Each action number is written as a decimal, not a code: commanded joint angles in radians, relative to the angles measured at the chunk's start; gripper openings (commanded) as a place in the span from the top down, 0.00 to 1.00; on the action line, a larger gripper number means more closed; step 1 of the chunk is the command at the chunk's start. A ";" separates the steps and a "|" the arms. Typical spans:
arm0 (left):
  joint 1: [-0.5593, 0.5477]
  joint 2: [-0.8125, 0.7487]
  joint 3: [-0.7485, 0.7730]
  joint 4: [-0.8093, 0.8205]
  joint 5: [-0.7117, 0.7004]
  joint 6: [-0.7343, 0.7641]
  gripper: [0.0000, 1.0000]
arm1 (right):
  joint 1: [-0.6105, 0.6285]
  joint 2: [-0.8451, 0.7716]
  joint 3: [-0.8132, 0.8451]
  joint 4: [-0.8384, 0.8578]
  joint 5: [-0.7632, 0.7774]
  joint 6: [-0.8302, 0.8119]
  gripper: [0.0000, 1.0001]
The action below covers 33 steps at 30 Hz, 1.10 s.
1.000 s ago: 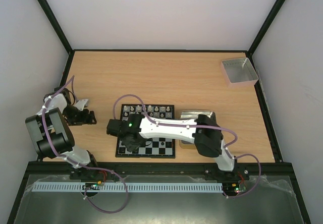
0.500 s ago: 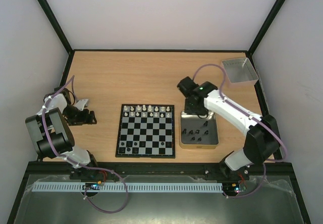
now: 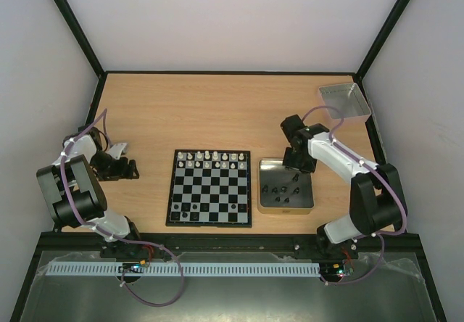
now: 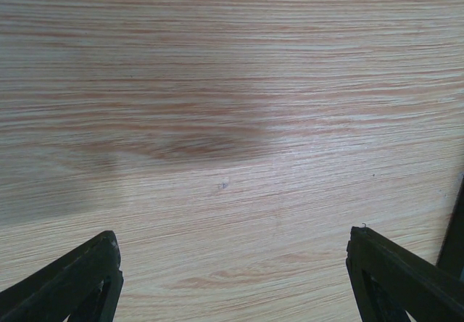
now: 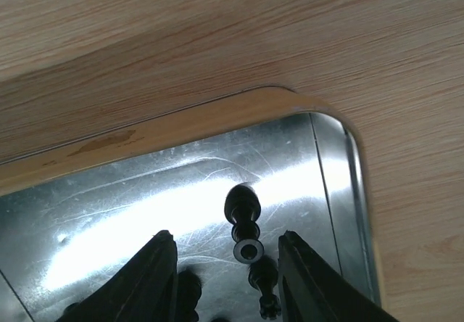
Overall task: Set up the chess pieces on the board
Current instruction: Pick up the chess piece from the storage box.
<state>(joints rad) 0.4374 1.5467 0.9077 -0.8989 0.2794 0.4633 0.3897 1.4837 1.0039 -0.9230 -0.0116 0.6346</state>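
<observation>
worktop: pale wood worktop [image 3: 217,104] boxed in by light walls and a black frame.
board: small chequered board [image 3: 217,188] sits near the middle of the worktop, towards the near edge.
white pieces: white pieces [image 3: 212,159] stand in two rows along the board's far edge.
black pieces on the board: only a few black pieces [image 3: 187,210], most by the near left corner, the rest towards the near right corner.
tin: shallow metal tin [image 3: 286,209] just right of the board, not touching it; the loose black pieces [image 3: 284,190] lie scattered inside.
tray: grey tray [image 3: 345,103] in the far right corner, well apart from everything else.
right jaws: over the far right corner of the tin, partly open and holding nothing; in the wrist view one black piece [image 5: 244,220] lies on the tin floor between the two tips, seemingly on its side.
left jaws: wide apart over bare wood at the left of the worktop, holding nothing.
step in hand: picking the next black piece out of the tin, as it looks; the black side is mostly unplaced.
next move: probably lower onto that piece, close gently on its narrow body, lift clear of the tin wall, then carry it left to a free near-row square.
</observation>
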 commanded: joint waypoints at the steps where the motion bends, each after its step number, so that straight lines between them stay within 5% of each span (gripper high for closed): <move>1: 0.004 0.007 -0.010 -0.011 -0.002 0.000 0.15 | -0.023 0.005 -0.052 0.061 -0.042 -0.021 0.63; 10: 0.004 0.014 -0.010 -0.011 -0.002 -0.001 0.15 | -0.037 0.000 -0.120 0.100 -0.060 -0.023 0.66; 33: 0.004 0.021 -0.010 -0.014 -0.003 0.000 0.15 | -0.046 -0.003 -0.151 0.111 -0.022 -0.027 0.93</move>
<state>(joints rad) 0.4374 1.5505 0.9077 -0.8989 0.2787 0.4633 0.3489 1.4860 0.8608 -0.8062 -0.0673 0.6094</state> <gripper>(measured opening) 0.846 0.089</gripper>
